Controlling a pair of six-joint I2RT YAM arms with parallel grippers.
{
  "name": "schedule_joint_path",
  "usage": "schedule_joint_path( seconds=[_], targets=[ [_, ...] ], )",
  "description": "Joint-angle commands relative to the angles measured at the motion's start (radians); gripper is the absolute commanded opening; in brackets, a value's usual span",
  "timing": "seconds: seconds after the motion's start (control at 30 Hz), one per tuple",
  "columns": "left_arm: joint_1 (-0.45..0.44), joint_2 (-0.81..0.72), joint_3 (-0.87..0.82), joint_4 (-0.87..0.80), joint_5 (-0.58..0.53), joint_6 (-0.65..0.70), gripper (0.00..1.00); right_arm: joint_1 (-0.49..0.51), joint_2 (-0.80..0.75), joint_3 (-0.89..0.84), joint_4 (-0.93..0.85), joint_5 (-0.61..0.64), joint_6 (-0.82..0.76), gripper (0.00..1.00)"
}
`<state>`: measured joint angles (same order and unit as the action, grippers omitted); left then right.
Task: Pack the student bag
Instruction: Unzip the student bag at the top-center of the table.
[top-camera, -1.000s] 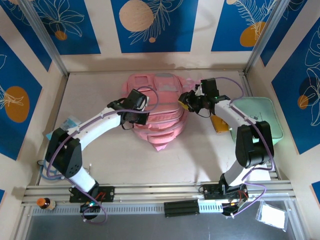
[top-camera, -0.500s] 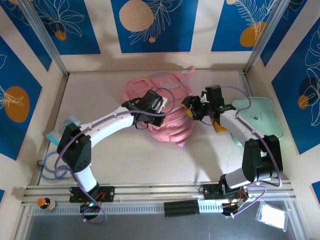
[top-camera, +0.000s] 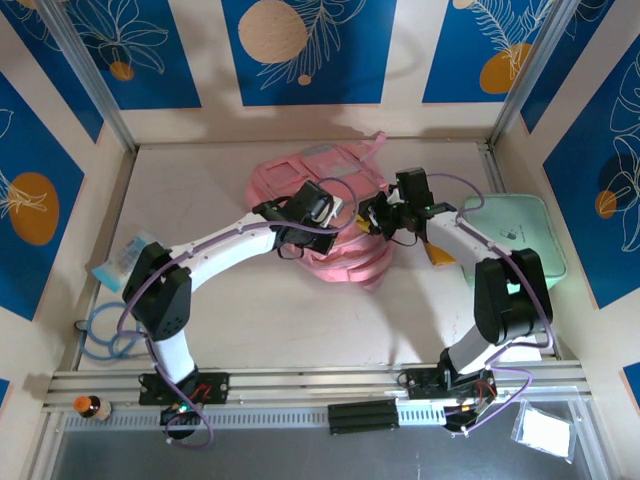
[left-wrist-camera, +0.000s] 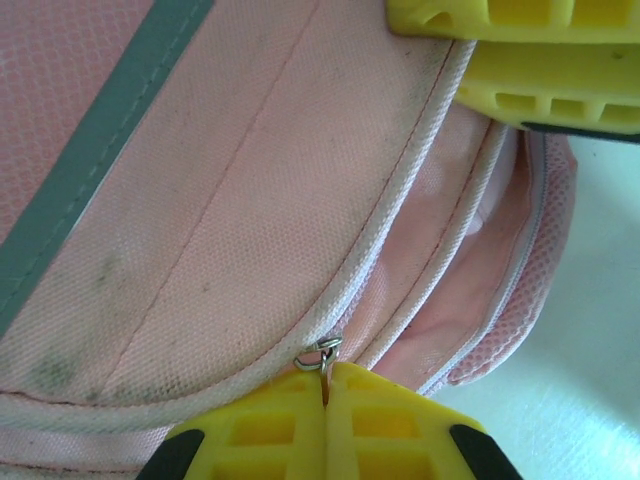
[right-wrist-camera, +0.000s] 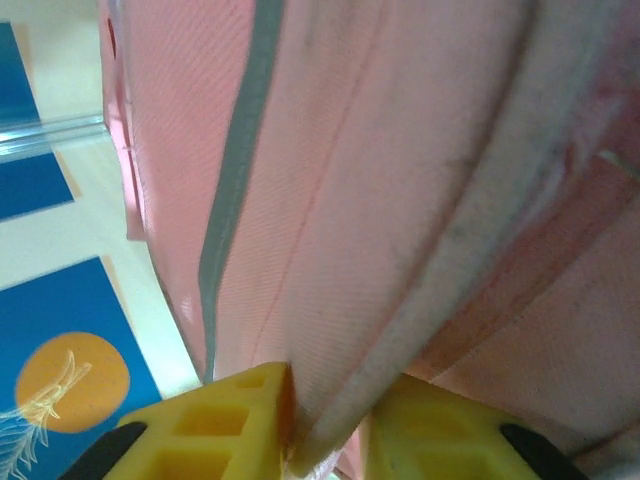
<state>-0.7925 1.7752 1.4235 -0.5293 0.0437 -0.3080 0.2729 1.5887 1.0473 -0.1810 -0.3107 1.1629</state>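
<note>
Close up, left hand (left-wrist-camera: 327, 392) pinches zip ring (left-wrist-camera: 322, 352) on student bag (left-wrist-camera: 200, 220).

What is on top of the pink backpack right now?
The left gripper pinching a zip pull and the right gripper clamping a piped edge. They cover the backpack fabric directly beneath.
</note>
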Motion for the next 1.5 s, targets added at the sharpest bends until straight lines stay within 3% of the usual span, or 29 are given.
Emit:
schedule_joint_path(
  seconds=[0.0, 0.2, 0.67, 0.97, 1.03, 1.17, 1.27, 1.4, 1.47],
  targets=[
    [-0.001, 0.006, 0.034, -0.064, -0.064, 0.003, 0.0, 0.0, 0.017, 0.044, -0.063, 0.006, -0.031, 0.11],
    [0.052, -0.054, 0.003, -0.109, -0.184, 0.049, 0.0, -0.017, 0.001, 0.052, -0.13, 0.062, -0.064, 0.06],
    [0.208, -0.047, -0.015, -0.033, -0.087, 0.049, 0.0, -0.007, 0.039, 0.105, -0.143, 0.004, -0.146, 0.06],
    [0.284, -0.126, -0.109, 0.011, -0.146, -0.038, 0.0, 0.04, 0.115, 0.19, -0.17, -0.066, -0.23, 0.07],
    [0.3, -0.159, -0.146, 0.021, -0.148, -0.047, 0.0, 0.055, 0.125, 0.217, -0.191, -0.073, -0.266, 0.14],
    [0.32, -0.221, -0.202, 0.025, -0.157, -0.06, 0.0, 0.078, 0.082, 0.249, -0.27, 0.022, -0.371, 0.41],
    [0.331, -0.268, -0.234, 0.03, -0.166, -0.066, 0.21, 0.076, 0.003, 0.228, -0.326, 0.18, -0.439, 0.57],
    [0.35, -0.33, -0.266, 0.043, -0.176, -0.068, 0.55, 0.034, -0.069, 0.191, -0.423, 0.4, -0.478, 0.65],
    [0.36, -0.358, -0.274, 0.046, -0.188, -0.071, 0.65, -0.008, -0.068, 0.196, -0.506, 0.495, -0.48, 0.67]
  ],
)
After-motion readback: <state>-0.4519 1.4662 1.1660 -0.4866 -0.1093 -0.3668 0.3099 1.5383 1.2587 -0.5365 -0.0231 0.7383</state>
